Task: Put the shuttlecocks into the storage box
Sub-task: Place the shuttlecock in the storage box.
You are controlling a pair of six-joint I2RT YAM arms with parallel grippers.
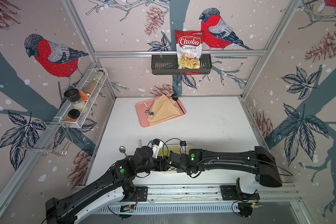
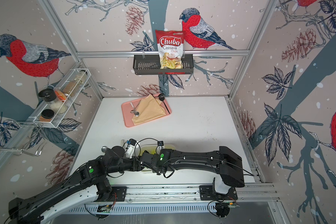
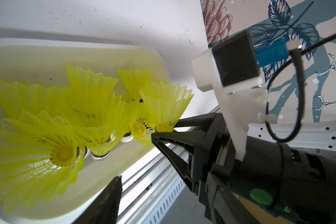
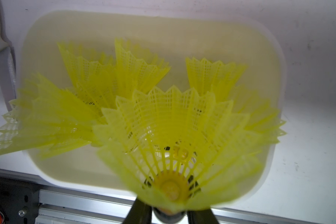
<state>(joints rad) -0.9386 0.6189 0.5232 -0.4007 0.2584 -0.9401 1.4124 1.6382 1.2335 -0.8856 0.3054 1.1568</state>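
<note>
Right gripper [image 4: 169,213]: black fingers pinched on cork base of one shuttlecock [image 4: 169,126], skirt flaring away from fingers, over storage box [image 4: 275,58]. Left gripper [image 3: 107,194]: partly open. Other shuttlecocks [image 3: 89,83] heaped inside box: neon yellow-green lattice skirts, scalloped rims, black bands, white tips. Box is smooth white plastic with rounded corners, at middle of table [image 1: 211,120] near edge.
</note>
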